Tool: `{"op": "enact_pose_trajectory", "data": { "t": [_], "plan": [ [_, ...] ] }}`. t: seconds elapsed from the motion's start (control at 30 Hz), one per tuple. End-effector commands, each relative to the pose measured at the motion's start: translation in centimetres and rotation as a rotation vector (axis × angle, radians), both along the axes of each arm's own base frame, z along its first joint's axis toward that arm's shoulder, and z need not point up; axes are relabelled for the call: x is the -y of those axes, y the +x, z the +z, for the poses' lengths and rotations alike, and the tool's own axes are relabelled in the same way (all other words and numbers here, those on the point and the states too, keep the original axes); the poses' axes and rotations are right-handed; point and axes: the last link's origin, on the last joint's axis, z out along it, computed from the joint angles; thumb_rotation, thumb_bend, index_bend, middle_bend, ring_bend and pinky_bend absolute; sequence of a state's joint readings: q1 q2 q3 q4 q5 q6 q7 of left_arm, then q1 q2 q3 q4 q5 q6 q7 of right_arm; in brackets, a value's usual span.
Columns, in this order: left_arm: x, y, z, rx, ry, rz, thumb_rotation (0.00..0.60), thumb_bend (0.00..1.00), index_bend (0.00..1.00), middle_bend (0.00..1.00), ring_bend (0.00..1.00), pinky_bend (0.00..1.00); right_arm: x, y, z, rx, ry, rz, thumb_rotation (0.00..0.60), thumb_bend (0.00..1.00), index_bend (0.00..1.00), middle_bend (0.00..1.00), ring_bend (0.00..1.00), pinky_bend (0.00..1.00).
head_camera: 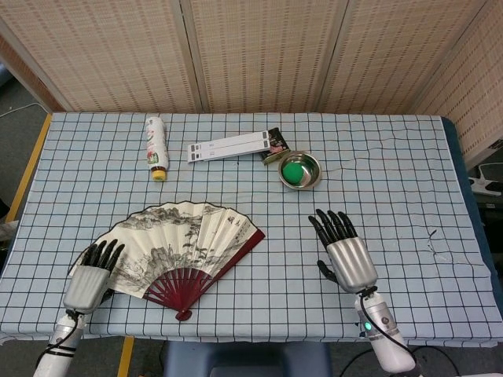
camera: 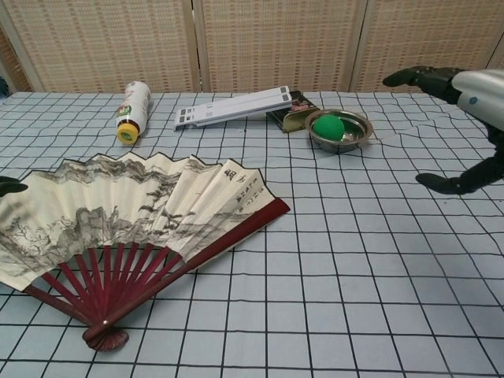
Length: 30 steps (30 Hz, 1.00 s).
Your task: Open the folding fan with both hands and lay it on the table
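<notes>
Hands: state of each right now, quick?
Left hand: open, fingers extended at the edge of the folding fan, holding nothing.
Right hand: open, fingers spread, holding nothing.

The table (head_camera: 393, 157) is seen from high above in the head view, looking steeply down with the screen wall at the top. In the chest view it is seen low and close, looking level across toward that wall. The fan (head_camera: 177, 243), bowl (camera: 339, 130) and bottle (head_camera: 157, 145) are shared by both views.
</notes>
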<state>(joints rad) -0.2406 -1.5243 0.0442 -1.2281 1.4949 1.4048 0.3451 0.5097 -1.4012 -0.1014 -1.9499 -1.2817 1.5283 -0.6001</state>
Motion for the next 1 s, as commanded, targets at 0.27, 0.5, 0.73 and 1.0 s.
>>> {"op": "enact_pose_trajectory", "data": {
  "t": [0.27,0.5,0.73,1.0],
  "plan": [
    [-2.9,2.1,2.9,-0.091,-0.234,0.232,0.6,0.44,0.0,0.0,0.0,0.09,-1.3,-3.4,2.6,0.004,0.039,-0.066,0.6,0.22,0.0,0.0,0.0,0.03],
    [-5.8,0.7,3.4,0.1,-0.182,0.236,0.6,0.41,0.0,0.0,0.0,0.09,-1.6,-4.2,4.0,0.015,0.034,-0.066,0.6,0.21,0.0,0.0,0.0,0.02],
    [-3.8,2.2,2.8,-0.124,-0.31,0.188,0.6,0.43,0.0,0.0,0.0,0.08,-1.5,-4.1,4.9,0.013,0.02,-0.064,0.6,0.21,0.0,0.0,0.0,0.02],
    [-5.6,6.6,9.0,0.027,0.046,-0.037,0.6,0.43,0.0,0.0,0.0,0.1,-2.1,-4.9,5.2,0.028,0.03,-0.084,0.6,0.21,0.0,0.0,0.0,0.01]
  ]
}}
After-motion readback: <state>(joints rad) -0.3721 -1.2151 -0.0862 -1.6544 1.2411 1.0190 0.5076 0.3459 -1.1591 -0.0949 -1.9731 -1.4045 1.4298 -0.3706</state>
